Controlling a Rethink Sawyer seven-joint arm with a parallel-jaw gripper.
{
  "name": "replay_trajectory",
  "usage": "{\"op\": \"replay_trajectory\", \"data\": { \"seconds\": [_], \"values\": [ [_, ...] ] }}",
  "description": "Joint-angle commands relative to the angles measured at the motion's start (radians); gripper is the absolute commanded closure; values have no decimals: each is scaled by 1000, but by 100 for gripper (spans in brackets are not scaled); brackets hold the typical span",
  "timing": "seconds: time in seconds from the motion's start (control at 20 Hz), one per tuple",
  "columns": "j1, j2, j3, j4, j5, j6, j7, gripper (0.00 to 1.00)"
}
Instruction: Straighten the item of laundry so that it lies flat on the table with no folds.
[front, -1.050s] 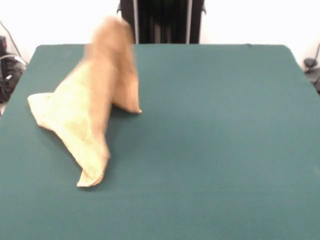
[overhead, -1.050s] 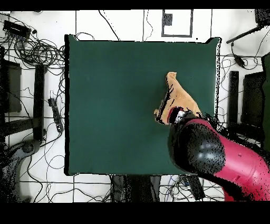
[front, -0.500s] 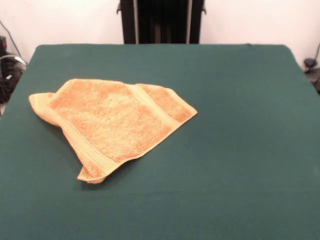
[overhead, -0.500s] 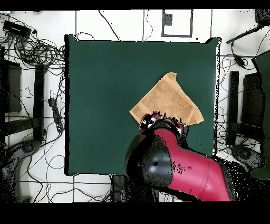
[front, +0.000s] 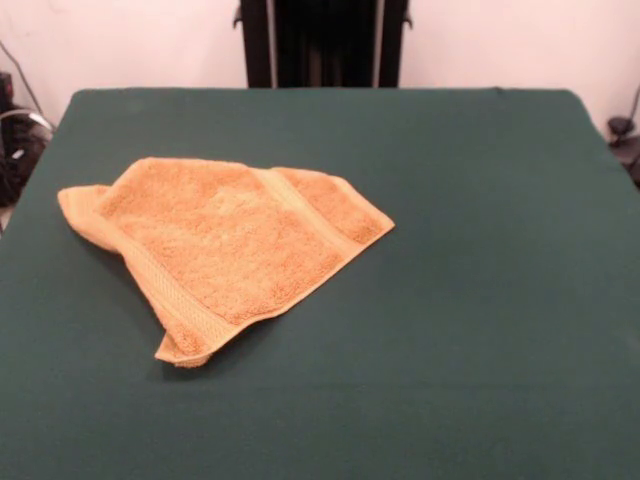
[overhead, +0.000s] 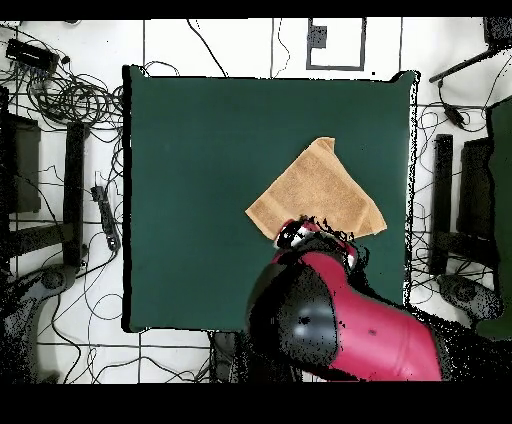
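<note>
The towel (front: 225, 250) lay on the green bench (front: 470, 300), left of the middle in the front view and nearer the left edge than the right. It was spread out but not flat. Its shape was an uneven wedge: one point reached toward the bench's centre, another drooped toward the near side, and a third stuck out at the far left, where a paler strip of cloth showed from beneath the upper layer, so a fold was there. A woven band crossed the cloth near the right-hand point, and another ran along the lower left edge. The near tip looked doubled over on itself.

From overhead the towel (overhead: 318, 192) sat in the right half of the bench (overhead: 190, 180), short of its right edge. The arm (overhead: 340, 320), red with a black joint, hung over the bench's bottom edge and covered the towel's nearest corner in that view. I could not tell whether the arm touched the cloth. Its jaws were hidden under its own bulk, so I could not tell whether they were released or clenched. The front view showed nothing of the arm over the bench, only the dark pedestal (front: 322, 42) beyond the far edge.

Cables (overhead: 70, 95) lay strewn on the floor around the bench.
</note>
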Motion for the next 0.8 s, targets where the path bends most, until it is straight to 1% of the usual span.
{"op": "replay_trajectory", "data": {
  "seconds": [0.05, 0.15, 0.4, 0.6, 0.8],
  "values": [
    [-165, 76, 161, 97, 73, -16, -33, 0],
    [-224, 100, 213, 95, 78, -11, -83, 0],
    [-325, 130, 320, 101, 69, -7, -131, 0],
    [-354, 141, 352, 99, 45, -1, -108, 0],
    [-405, 164, 411, 115, 52, -23, -101, 0]
  ]
}}
